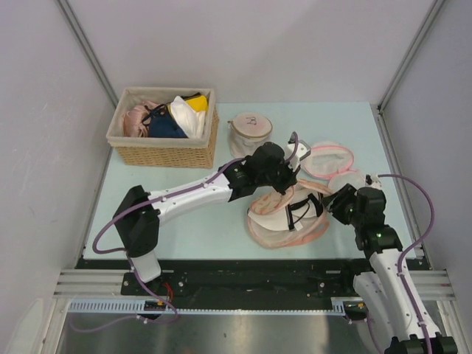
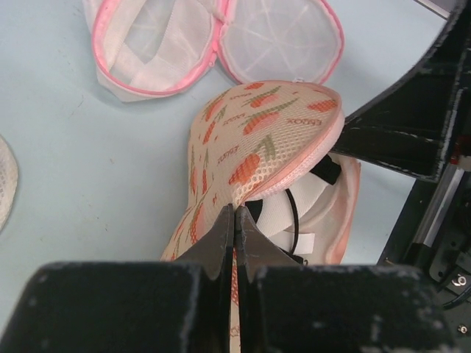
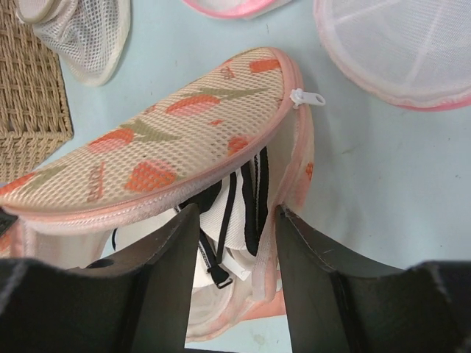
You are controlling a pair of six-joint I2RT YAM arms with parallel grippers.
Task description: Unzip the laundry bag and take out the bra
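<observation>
The laundry bag (image 1: 274,234) lies unzipped in front of my arms, its printed upper flap (image 2: 257,140) raised like a lid. My left gripper (image 2: 237,209) is shut on the near edge of that flap and holds it up. Under the flap the bra (image 3: 237,202) shows, white with black straps, resting in the lower half of the bag. My right gripper (image 3: 236,211) is open at the bag's mouth. One finger is under the flap's rim, the other against the lower half's pink edge, with the bra's straps between them. The zipper pull (image 3: 305,97) hangs at the flap's far corner.
A wicker basket (image 1: 164,151) holding pink, navy and yellow-white garments stands at the back left. A small cylindrical white mesh bag (image 1: 249,133) sits beside it. An open round white mesh bag with a pink rim (image 1: 328,161) lies just behind the laundry bag.
</observation>
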